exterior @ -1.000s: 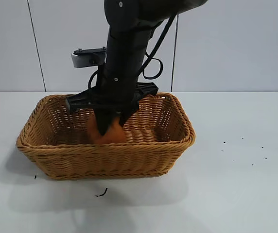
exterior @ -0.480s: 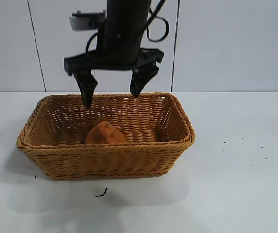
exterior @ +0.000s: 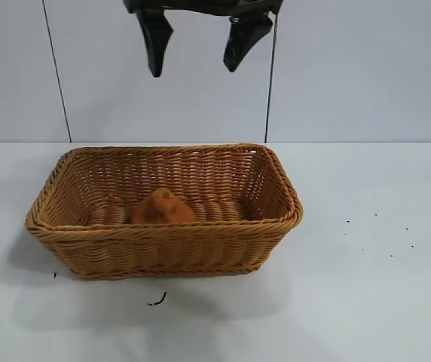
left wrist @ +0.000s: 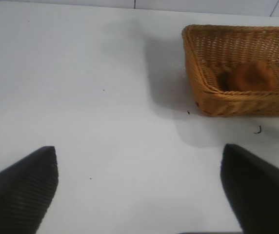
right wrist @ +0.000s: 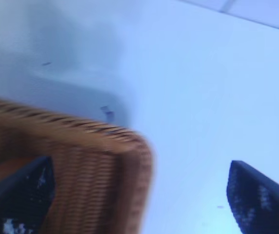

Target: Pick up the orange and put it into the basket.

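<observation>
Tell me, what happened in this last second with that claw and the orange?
The right gripper let go of the orange, opened, and rose straight up, well above the basket. The orange stayed on the basket floor. The basket did not move, and the left gripper is open over bare table.

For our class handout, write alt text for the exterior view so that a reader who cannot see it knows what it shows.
A lumpy matte orange fruit lies inside a large tan rectangular woven wicker basket on a white table. High above the basket, at the top edge, hangs a black open gripper holding nothing. Small dark specks dot the table.
</observation>
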Controlling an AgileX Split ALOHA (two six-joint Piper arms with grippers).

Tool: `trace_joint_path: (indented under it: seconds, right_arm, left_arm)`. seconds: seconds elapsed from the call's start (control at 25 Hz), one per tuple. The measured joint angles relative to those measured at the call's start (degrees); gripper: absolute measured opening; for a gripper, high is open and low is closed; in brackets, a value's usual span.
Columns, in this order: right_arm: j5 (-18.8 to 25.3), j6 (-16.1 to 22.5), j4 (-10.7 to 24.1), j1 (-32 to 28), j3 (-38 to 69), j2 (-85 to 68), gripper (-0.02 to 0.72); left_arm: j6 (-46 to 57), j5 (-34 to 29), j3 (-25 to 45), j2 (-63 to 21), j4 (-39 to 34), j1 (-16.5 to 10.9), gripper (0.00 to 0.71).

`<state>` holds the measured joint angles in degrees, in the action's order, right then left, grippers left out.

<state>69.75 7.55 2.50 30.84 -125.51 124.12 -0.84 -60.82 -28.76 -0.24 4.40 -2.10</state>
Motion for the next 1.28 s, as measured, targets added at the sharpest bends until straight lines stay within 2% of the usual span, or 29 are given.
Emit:
trace_joint_path:
  seconds: [0.44, 0.6, 0.76, 0.96, 1.28]
  right_arm:
    - [0.00, -1.28, 0.61, -19.68, 0.00, 0.00, 0.696]
    - [0.00, -1.48, 0.61, -24.76, 0.00, 0.00, 0.696]
    - [0.00, -1.55, 0.35, -27.28, 0.34, -0.11, 0.696]
    - [-0.12, -4.55, -2.01, -28.11, 11.69, -5.08, 0.696]
    - [-0.15, -6.89, -2.50, -28.11, 42.75, -26.12, 0.696]
  left_arm:
    - [0.00, 0.00, 0.00, 0.00, 0.00, 0.00, 0.651]
    - [0.00, 0.00, 0.00, 0.00, 0.00, 0.00, 0.651]
    - [0.00, 0.00, 0.00, 0.00, 0.00, 0.00, 0.651]
    - [0.00, 0.00, 0.00, 0.00, 0.00, 0.00, 0.651]
    - [0.00, 0.00, 0.00, 0.00, 0.00, 0.00, 0.651]
